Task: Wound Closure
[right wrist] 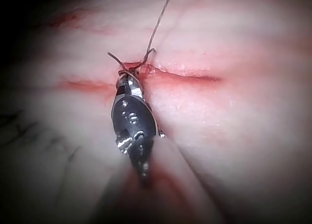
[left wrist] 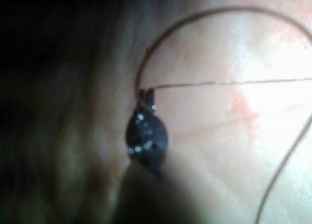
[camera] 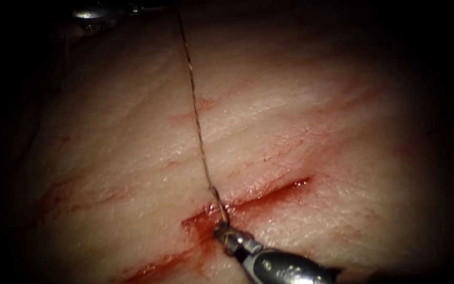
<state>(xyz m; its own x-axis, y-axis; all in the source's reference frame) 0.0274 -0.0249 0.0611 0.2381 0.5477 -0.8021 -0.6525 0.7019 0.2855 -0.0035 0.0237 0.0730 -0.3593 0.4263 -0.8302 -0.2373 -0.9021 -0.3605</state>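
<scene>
A cut [camera: 269, 194] with red fluid crosses the tissue [camera: 316, 121] diagonally. My right tool [camera: 225, 235] rests at the cut, jaws shut on the thread [camera: 198, 121] where a small knot or loop sits. In the right wrist view the same jaws [right wrist: 128, 78] pinch the thread, and a short tail [right wrist: 115, 58] sticks out beside them. The thread runs taut up and away to my left tool [left wrist: 146, 93], whose jaws are shut on it. Its body [camera: 94, 12] is at the far upper left. Where the needle lies I cannot tell.
A slack length of thread [left wrist: 287, 153] curves in a wide arc over the tissue near the left tool. Faint red streaks [camera: 206, 102] mark the tissue above the cut, and more red fluid [camera: 153, 268] pools along its lower left end.
</scene>
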